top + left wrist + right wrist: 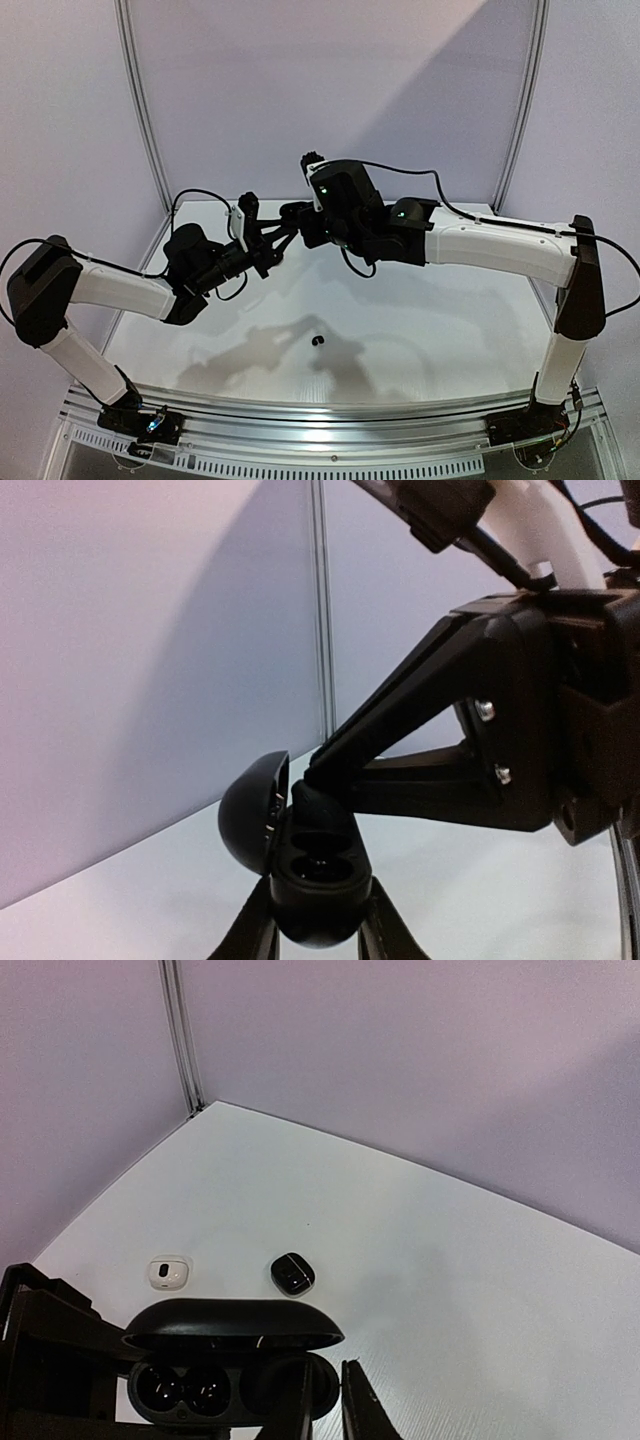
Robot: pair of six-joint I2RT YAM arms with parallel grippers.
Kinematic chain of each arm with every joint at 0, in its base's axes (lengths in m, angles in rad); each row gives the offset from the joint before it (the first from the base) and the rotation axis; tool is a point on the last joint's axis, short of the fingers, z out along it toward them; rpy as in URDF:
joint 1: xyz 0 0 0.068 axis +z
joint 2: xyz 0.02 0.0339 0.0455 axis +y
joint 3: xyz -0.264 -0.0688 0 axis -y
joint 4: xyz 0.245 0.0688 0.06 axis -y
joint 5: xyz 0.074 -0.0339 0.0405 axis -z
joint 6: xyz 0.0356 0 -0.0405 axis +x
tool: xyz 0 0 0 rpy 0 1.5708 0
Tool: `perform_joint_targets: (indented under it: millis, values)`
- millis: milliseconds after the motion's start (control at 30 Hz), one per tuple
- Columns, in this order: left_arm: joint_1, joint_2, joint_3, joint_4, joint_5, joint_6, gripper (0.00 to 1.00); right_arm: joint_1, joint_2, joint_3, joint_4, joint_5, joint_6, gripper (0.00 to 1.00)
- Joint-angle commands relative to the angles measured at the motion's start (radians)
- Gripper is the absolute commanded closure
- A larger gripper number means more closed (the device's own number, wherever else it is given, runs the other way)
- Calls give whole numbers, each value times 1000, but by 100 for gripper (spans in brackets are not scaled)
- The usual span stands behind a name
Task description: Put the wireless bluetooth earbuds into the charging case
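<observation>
Up in the air over the middle of the bench, I had the charging case clamped tight between my left fingers, with its lid hinged wide open. My right fingers were right at the mouth of one well, nearly together with just a sliver of gap. Honestly, I couldn't tell whether a bud was pinched in there. One black earbud sat loose on the bench, near side, well below both arms. My take on this step: hold the case dead steady, match the bud to the well's shape and push straight in. Only let go once it's seated, or it'll pop out sideways.
</observation>
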Motion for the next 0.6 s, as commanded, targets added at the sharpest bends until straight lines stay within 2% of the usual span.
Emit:
perform_joint_targets:
  millis: [0, 567]
  values:
    - [-15, -23, 17, 89, 12, 11, 100, 5, -3, -7, -41, -18, -36, 88]
    - [-12, -27, 18, 79, 14, 7, 100, 4, -55, -28, -46, -10, -64, 83]
